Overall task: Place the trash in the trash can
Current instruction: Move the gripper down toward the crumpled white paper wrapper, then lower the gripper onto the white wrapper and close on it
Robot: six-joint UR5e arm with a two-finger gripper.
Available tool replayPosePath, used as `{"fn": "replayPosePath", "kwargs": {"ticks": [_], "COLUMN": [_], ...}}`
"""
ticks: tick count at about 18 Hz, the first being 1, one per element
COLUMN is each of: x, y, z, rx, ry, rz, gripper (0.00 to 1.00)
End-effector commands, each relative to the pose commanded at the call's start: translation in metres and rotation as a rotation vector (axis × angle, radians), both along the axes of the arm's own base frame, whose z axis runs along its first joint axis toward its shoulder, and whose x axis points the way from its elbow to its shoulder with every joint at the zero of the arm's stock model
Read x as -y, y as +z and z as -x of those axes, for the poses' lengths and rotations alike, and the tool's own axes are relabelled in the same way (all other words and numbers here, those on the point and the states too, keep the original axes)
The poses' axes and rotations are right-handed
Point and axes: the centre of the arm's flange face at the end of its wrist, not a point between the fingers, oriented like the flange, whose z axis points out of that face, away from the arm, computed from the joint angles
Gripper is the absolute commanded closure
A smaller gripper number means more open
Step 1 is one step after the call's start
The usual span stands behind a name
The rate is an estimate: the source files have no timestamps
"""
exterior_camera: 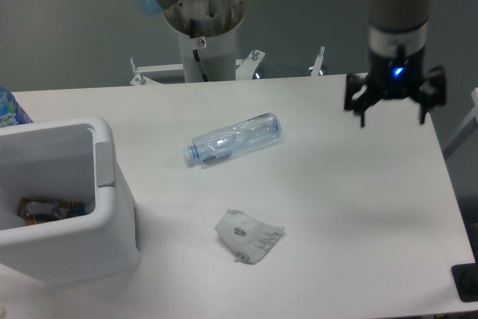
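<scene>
The trash sits out on the white table [351,184] in two pieces. From my one fixed camera I see the crushed clear bottle [234,138] lying on its side near the middle of the frame, its blue cap [190,154] pointing to the lower left. Below it, toward the lower centre, the crumpled white-grey wrapper [249,235] lies flat with dark print showing; the two pieces are well apart from each other.

The trash can [112,207] fills the lower left of the frame, a thick-walled white bin with a pale grey tab on the side that faces the bottle. Inside it, at the bottom, I can make out something dark with orange on it, too small to name.

In the upper right, the gripper [394,102] hangs over the table's far right part, a blue light glowing on its body. Its fingers are spread wide and hold nothing. It is well apart from both the bottle and the wrapper.
</scene>
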Motion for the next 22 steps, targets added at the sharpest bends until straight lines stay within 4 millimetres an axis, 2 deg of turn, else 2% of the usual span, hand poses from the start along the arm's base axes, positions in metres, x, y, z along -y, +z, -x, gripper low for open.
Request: {"fn": "replayPosePath", "kwargs": {"ticks": [5,8,11,14,18,22], "x": [-0.046,-0.063,-0.066,-0.081,-0.086,-0.099], "y": [-0.049,-0.074,-0.1,-0.117,-0.138,-0.153], "z": [-0.028,-0.045,-0.053,-0.069,-0.066,-0.074], "rx": [0.059,0.106,0.096,0.054,0.021,0.023], "ry": [-0.056,-0.01,-0.086,-0.326,-0.465,-0.516], "rz": [0.027,0.035,0.106,0.2,0.23,0.238], "gripper": [0.0,0.0,0.01,0.0,0.0,0.0]}}
